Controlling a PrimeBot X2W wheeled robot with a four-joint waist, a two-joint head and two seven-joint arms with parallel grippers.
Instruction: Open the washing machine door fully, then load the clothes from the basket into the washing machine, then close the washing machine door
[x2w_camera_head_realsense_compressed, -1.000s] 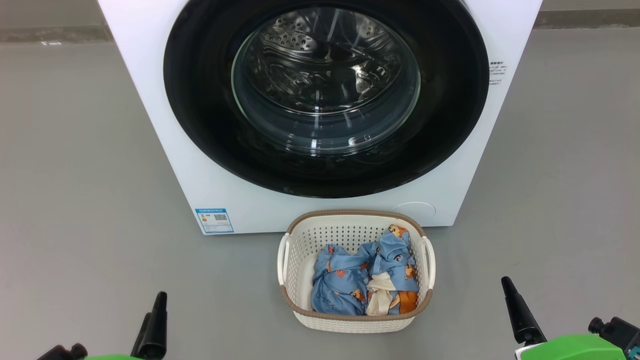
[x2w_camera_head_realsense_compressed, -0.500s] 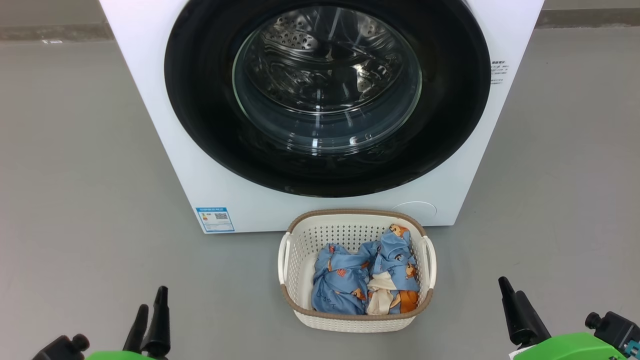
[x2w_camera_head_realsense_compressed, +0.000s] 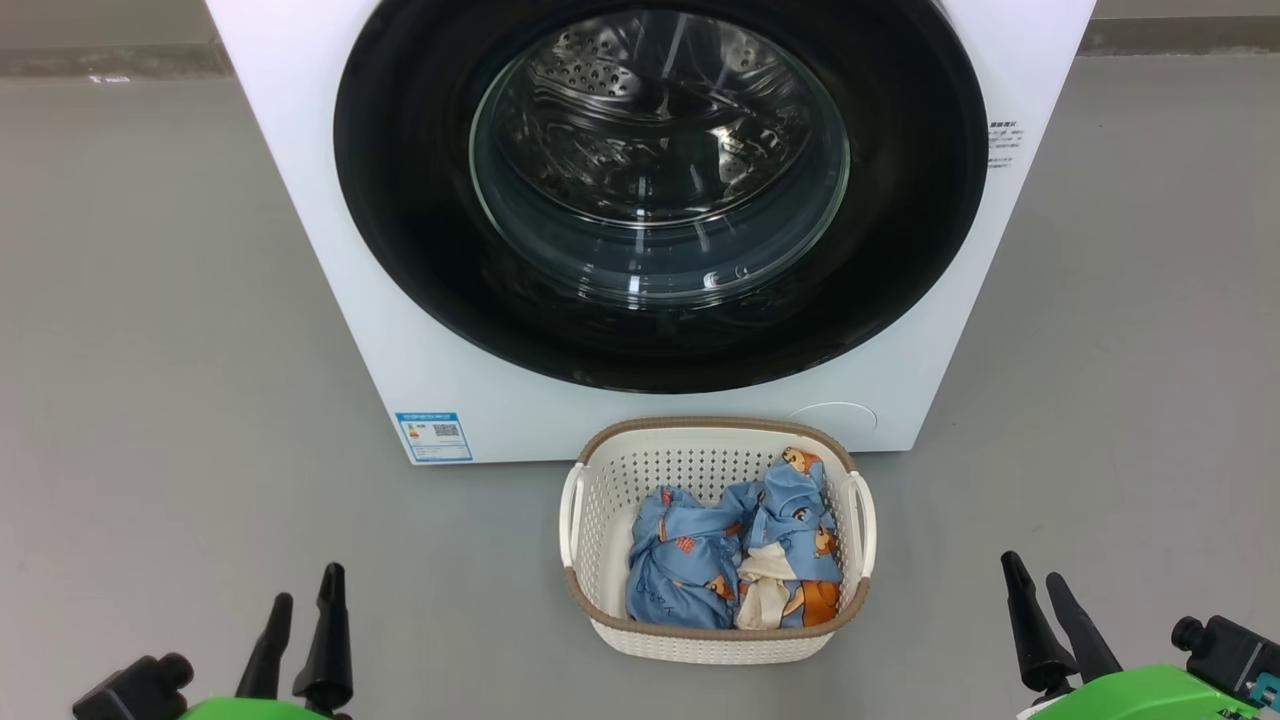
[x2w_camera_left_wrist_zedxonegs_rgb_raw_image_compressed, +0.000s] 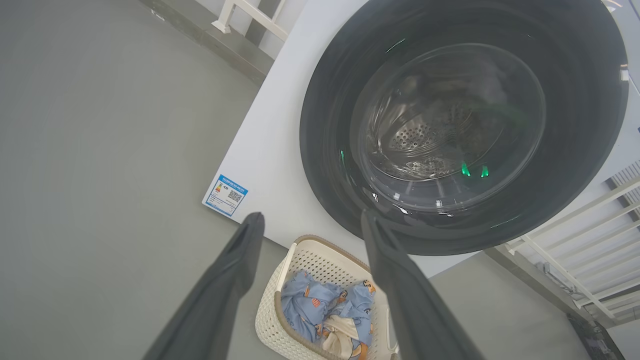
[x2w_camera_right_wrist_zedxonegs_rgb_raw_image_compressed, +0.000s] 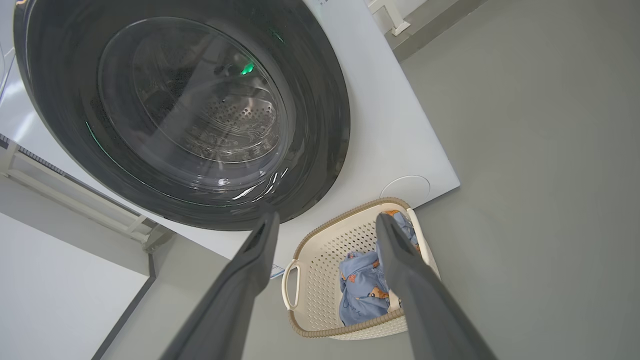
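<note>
Sitting shut at twelve o'clock: washing machine door (x2w_camera_head_realsense_compressed: 660, 180). Lying in basket (x2w_camera_head_realsense_compressed: 715, 428) at six o'clock: clothes (x2w_camera_head_realsense_compressed: 720, 560). Hanging released, empty, at seven and five: left gripper (x2w_camera_head_realsense_compressed: 308, 583), right gripper (x2w_camera_head_realsense_compressed: 1030, 567). Opening side unclear, possibly right rim; hooking edge, swinging wide advised.

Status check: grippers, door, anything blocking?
Left gripper open, empty. Right gripper open, empty. Washing machine door shut. Clothes in basket, on floor right below door.

Head view looks down head-on; both wrist views angle in from either side, sharing door (x2w_camera_head_realsense_compressed: 660, 190) and basket (x2w_camera_head_realsense_compressed: 715, 427).
</note>
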